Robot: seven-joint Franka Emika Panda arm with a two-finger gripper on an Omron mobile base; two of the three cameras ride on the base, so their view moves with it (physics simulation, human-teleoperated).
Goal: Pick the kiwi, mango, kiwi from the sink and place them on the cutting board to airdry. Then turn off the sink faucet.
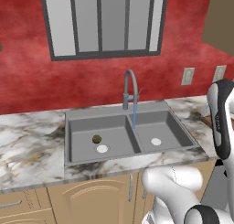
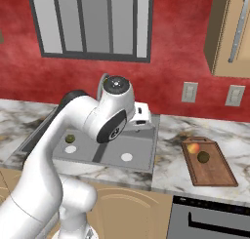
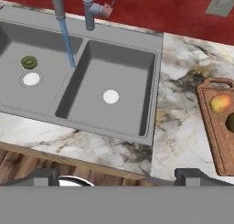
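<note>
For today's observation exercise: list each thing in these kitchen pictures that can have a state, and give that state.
Grey gooseneck sink faucet: running, blue stream falling.
Olive-green kiwi: in the left basin, beside the drain.
Orange-yellow mango: on the reddish-brown wooden cutting board.
Darker kiwi: on the board.
Grey double-basin sink: right basin holds no fruit.

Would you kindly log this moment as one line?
board: mango, kiwi | sink: kiwi in left basin | faucet: running | gripper: open, empty
</note>
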